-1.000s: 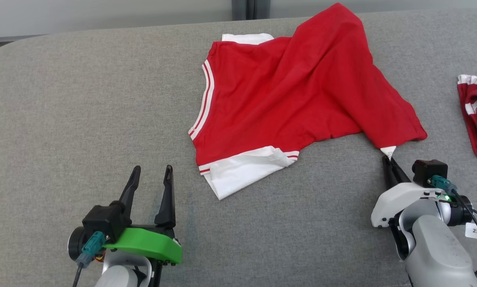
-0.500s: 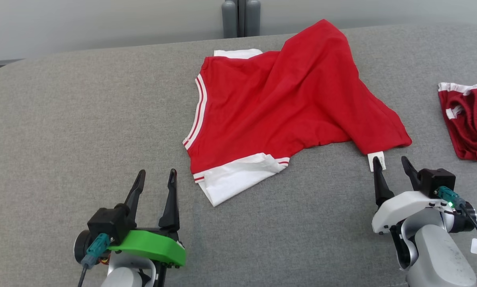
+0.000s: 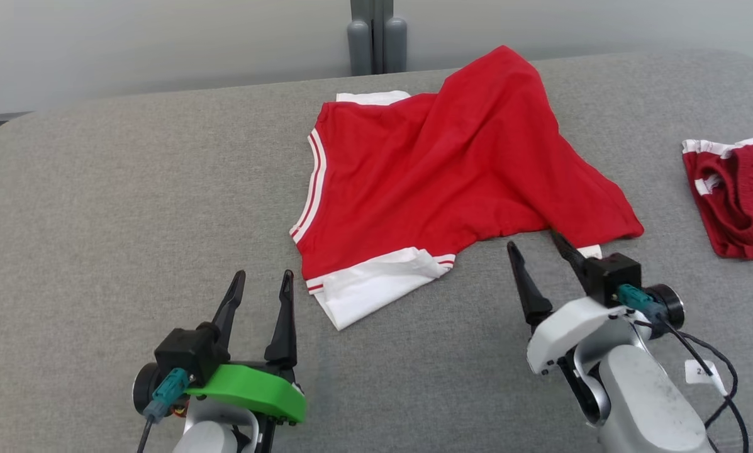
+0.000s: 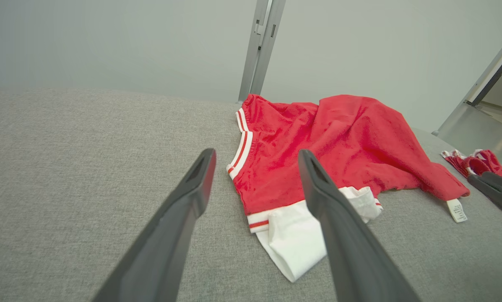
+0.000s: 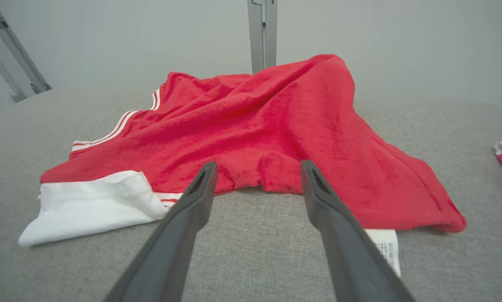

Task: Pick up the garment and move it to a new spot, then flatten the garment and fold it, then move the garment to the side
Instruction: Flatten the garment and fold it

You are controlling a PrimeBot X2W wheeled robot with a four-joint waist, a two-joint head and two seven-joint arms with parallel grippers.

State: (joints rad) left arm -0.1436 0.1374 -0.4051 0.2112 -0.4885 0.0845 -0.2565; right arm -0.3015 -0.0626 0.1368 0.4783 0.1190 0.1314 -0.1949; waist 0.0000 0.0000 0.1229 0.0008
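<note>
Head view: red garment (image 3: pixel 439 176) crumpled mid gray table (image 3: pixel 99 220), white hem corner toward robot, bunched peak at far edge; 2nd garment (image 3: pixel 735 201) well apart at right; left gripper (image 3: pixel 264 275) wide open, empty, near hem; right gripper (image 3: pixel 533 240) wide open, empty. L wrist view: white label (image 4: pixel 456 209) pokes from garment's right corner. R wrist view: fingertips just short of near edge, label partly behind a finger

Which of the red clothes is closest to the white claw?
The big bright red one in the middle: its edge lies just ahead of the right claw. The darker red one sits apart, farther right.
</note>
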